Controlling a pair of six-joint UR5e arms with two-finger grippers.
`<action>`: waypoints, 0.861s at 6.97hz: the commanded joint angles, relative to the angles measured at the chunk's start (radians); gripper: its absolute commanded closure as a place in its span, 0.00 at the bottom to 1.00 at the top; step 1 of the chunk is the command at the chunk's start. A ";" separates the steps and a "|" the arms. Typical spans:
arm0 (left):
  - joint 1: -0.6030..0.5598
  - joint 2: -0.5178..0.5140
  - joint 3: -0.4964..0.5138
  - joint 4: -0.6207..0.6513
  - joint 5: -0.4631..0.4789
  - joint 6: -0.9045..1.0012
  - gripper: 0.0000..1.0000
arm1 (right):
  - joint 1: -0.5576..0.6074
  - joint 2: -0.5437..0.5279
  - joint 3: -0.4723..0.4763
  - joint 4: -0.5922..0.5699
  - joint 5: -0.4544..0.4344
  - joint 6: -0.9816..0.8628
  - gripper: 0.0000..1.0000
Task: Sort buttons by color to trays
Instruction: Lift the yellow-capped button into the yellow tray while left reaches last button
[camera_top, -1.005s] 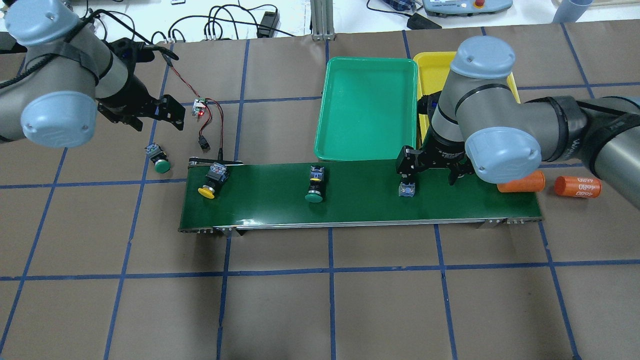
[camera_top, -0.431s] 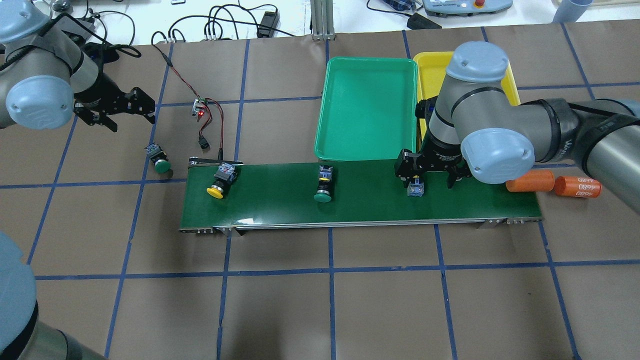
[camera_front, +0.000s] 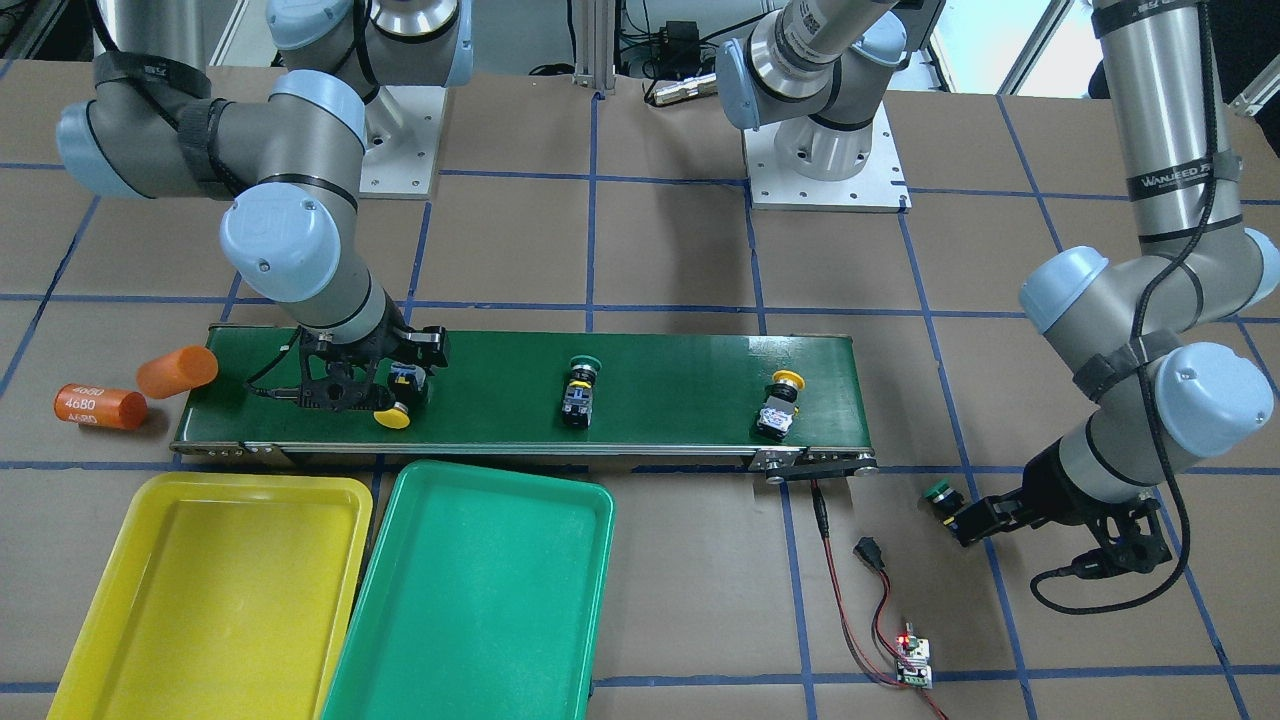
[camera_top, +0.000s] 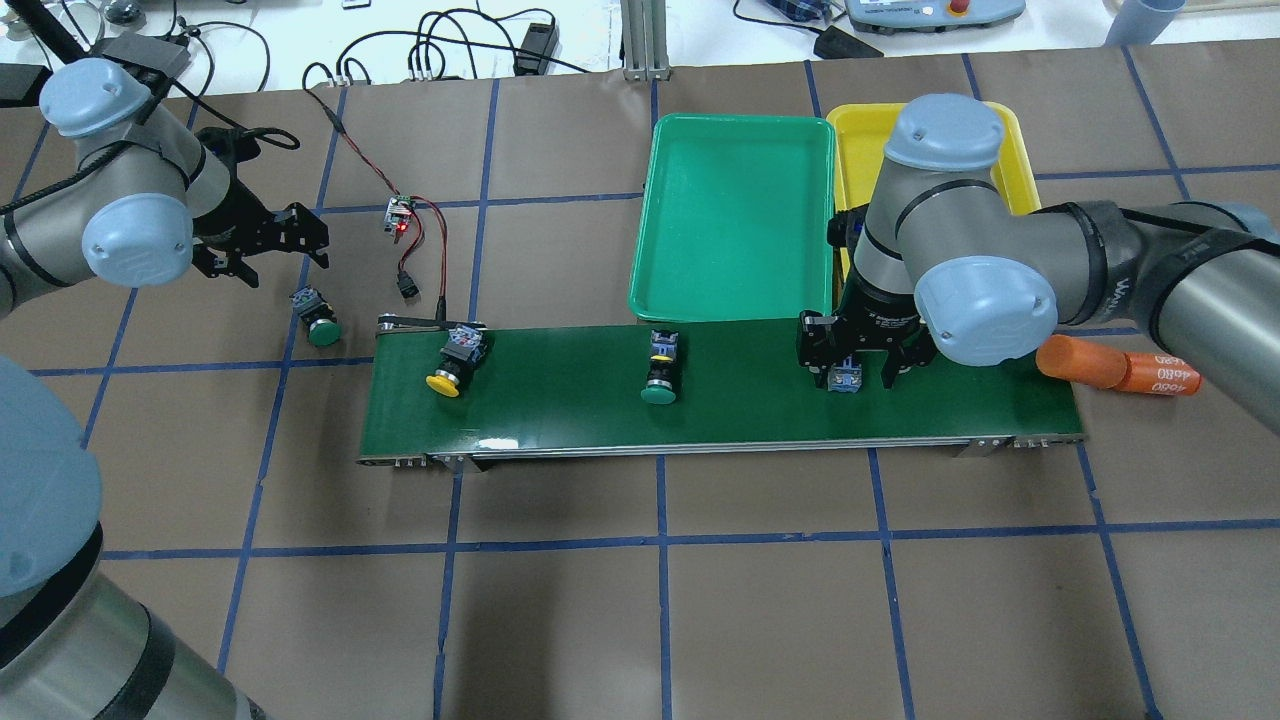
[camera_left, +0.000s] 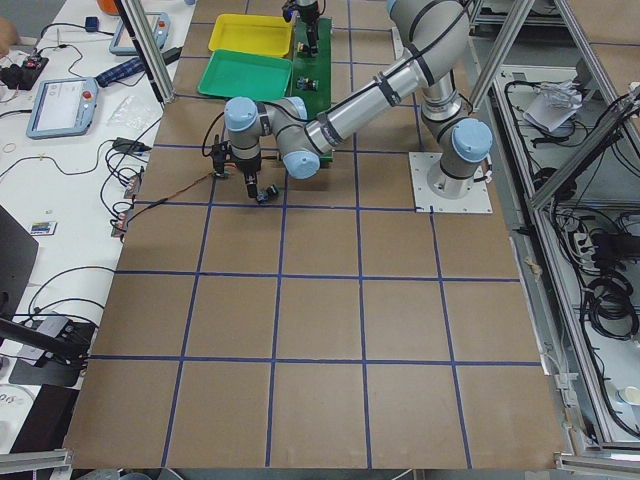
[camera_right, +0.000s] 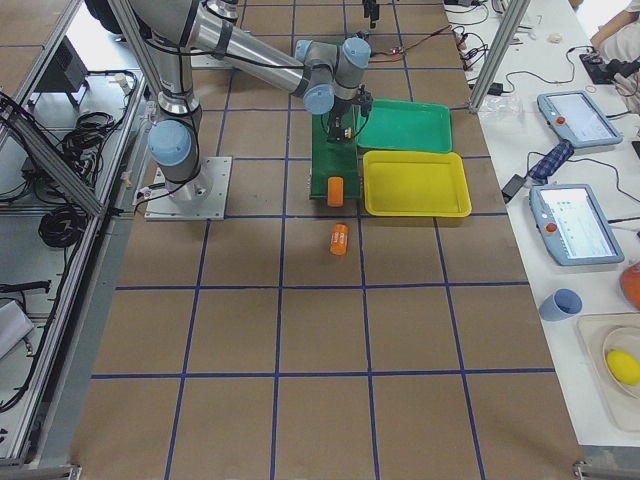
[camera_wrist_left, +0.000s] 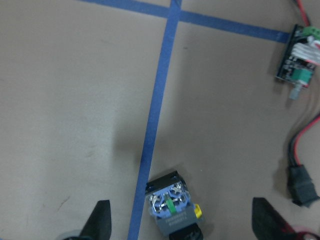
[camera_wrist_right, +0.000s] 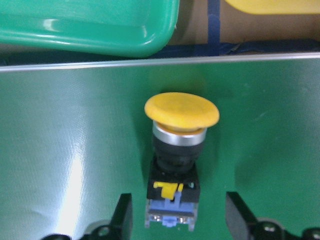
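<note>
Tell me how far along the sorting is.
Nothing sorted: the green tray and yellow tray are empty. In hand: the open right gripper straddles a yellow button on the belt; the open left gripper hangs over a green button. Left: all four, including a second yellow button and second green button on the belt.

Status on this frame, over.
Right hand open, straddling yellow button on conveyor belt. Left hand open above green button on table. Green tray and yellow tray empty.

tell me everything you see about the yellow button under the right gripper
The yellow-capped button lies on its side on the green conveyor belt, cap toward the green tray. Glossy mushroom cap, silver collar, black body, blue-grey contact block with a yellow tab. The right gripper straddles the block, fingers apart, not touching it.
</note>
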 joint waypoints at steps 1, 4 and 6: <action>0.000 -0.022 -0.032 0.013 0.004 -0.013 0.00 | -0.009 0.006 -0.007 0.001 -0.008 -0.021 0.96; 0.000 -0.045 -0.033 0.048 0.005 -0.015 0.66 | -0.029 0.072 -0.193 0.030 -0.053 -0.060 0.98; -0.009 -0.048 -0.030 0.108 0.109 -0.002 1.00 | -0.079 0.238 -0.390 0.029 -0.050 -0.135 0.98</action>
